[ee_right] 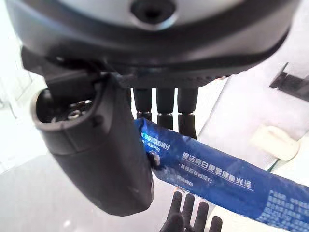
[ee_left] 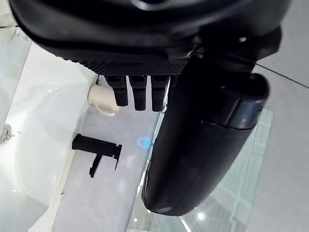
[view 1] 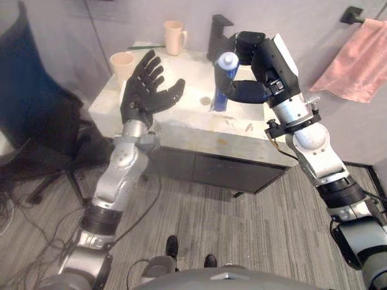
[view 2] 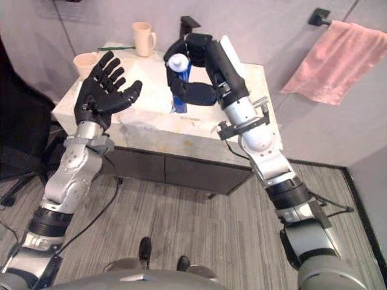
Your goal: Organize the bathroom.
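Observation:
My right hand (view 1: 251, 72) is shut on a blue toothpaste tube (view 1: 222, 81) with a white cap, held upright above the white sink basin (view 1: 193, 96). In the right wrist view the tube (ee_right: 227, 176) runs between the thumb and the fingers (ee_right: 166, 108). My left hand (view 1: 148, 90) is raised over the left part of the counter, fingers spread and straight, holding nothing. A peach cup (view 1: 122, 63) stands at the counter's left edge, and a peach mug (view 1: 174, 37) stands at the back with a green toothbrush (view 1: 145, 46) lying beside it.
A black faucet (view 1: 217, 36) rises behind the sink. A pink towel (view 1: 357, 60) hangs from a black bar on the wall to the right. A dark office chair (view 1: 36, 115) stands to the left of the marble counter (view 1: 181, 130) with dark cabinets below.

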You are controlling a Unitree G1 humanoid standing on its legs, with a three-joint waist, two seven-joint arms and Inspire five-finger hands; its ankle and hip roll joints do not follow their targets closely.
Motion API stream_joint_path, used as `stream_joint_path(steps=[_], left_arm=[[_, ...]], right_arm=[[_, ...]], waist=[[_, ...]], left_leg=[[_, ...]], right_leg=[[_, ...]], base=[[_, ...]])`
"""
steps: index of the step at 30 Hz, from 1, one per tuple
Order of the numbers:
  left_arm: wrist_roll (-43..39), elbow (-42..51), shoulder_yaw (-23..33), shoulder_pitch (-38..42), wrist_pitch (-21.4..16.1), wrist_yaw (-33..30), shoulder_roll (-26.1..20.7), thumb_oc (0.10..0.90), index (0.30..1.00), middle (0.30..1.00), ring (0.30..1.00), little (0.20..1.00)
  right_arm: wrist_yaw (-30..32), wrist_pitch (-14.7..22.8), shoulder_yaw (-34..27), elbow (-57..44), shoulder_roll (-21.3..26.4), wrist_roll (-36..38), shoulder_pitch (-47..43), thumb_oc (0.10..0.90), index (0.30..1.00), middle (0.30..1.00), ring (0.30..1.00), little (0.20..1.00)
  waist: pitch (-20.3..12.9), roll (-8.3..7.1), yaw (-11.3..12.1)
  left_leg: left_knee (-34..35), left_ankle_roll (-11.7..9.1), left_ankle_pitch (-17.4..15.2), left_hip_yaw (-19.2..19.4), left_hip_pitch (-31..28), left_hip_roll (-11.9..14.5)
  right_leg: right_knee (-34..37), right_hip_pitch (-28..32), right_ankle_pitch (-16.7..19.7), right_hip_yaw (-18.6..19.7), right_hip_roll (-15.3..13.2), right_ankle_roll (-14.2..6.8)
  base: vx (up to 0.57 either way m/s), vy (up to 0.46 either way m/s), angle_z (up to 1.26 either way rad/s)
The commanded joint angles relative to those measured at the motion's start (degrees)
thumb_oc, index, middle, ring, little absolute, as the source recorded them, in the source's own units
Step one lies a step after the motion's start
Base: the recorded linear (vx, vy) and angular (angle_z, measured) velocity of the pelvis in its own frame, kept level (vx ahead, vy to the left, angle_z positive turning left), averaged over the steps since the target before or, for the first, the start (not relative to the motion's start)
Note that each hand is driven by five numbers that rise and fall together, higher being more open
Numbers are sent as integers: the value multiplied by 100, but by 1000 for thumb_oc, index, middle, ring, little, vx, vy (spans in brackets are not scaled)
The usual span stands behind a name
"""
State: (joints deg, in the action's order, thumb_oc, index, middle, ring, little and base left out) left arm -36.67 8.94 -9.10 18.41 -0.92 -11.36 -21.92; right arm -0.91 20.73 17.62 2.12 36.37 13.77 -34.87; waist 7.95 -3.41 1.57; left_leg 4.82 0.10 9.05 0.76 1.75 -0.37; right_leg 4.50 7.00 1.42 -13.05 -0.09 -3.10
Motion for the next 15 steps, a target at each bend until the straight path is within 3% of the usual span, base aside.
stream_joint_path(steps=[1,5,7,8,10,14,15], left_arm=[[-149,793,-124,136,-1075,869,-366,800,900,900,900,900],[95,853,275,-52,-1664,622,-656,800,900,900,900,900],[51,825,544,-182,-1795,652,-699,800,900,900,900,900],[-159,808,694,-257,-1835,854,-681,800,900,900,900,900],[-30,824,814,-382,-1990,943,-700,800,900,900,900,900],[223,958,973,-622,-2305,757,-770,800,900,900,900,900],[573,970,1087,-711,-2465,438,-819,800,900,900,900,900]], right_arm=[[387,597,-301,-8,124,195,-1148,400,300,300,300,300],[449,606,-250,96,133,152,-1355,400,300,300,300,300],[495,466,-307,104,182,113,-1427,400,300,300,300,300],[504,370,-377,89,230,42,-1459,400,300,300,300,300],[448,339,-418,110,271,16,-1503,400,300,300,300,300],[403,329,-368,248,364,133,-1713,400,300,300,300,300],[375,317,-331,337,368,210,-1854,400,300,300,300,300]], waist=[[-607,20,154],[-527,-7,318],[-470,-32,367],[-427,-58,360],[-391,-90,360],[-382,-115,425],[-396,-112,451]], left_leg=[[-75,-397,-645,-163,-356,340],[-195,-512,-541,-39,-145,462],[-572,-584,-575,305,78,463],[-939,-638,-641,642,265,466],[-1301,-611,-818,804,393,462],[-1576,-526,-1120,853,363,395],[-1581,-496,-1213,918,273,380]], right_leg=[[-674,-212,-774,22,135,-172],[-453,-89,-692,-135,160,-107],[-404,-36,-680,-334,134,-62],[-368,5,-677,-479,90,-34],[-391,7,-691,-540,63,20],[-416,-7,-722,-592,6,43],[-428,-8,-738,-632,-30,21]], base=[[-201,-124,17],[-177,-99,10],[-157,-40,18],[-167,-17,37],[-106,27,62],[-28,72,47],[36,113,20]])
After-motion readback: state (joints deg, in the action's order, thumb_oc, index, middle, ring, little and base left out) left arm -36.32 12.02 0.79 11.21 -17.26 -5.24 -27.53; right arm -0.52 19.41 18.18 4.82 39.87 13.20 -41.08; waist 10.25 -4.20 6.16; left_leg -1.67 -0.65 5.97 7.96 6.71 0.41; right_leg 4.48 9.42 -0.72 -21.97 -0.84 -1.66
